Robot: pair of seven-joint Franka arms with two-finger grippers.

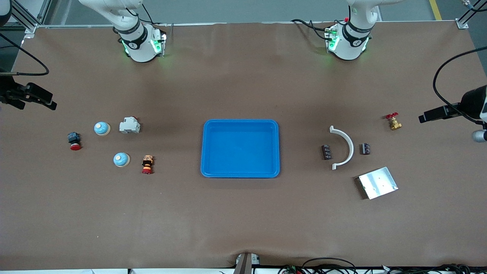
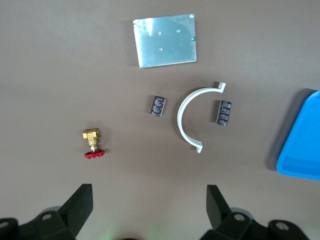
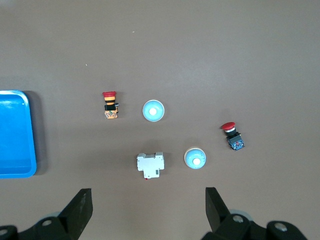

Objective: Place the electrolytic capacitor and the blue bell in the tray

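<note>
two electrolytic capacitors [image 1: 326,152] [image 1: 365,148] lie flanking the white curved bracket [image 1: 343,147] toward the left arm's end; two blue bells [image 1: 102,128] [image 1: 121,160] toward the right arm's end; tray [image 1: 240,173] between, mid-table. left gripper [image 2: 150,200] and right gripper [image 3: 148,200] both spread wide, up over the table.

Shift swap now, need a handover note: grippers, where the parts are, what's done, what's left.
Left gripper: open, moving above its end of the table.
Right gripper: open, waiting above its end.
Tray: mid-table, nothing in it.
Two capacitors lie at the left arm's end, either side of the white curved bracket.
Two blue bells sit at the right arm's end.
Done: nothing.
Left: one capacitor and one bell into the tray.
</note>
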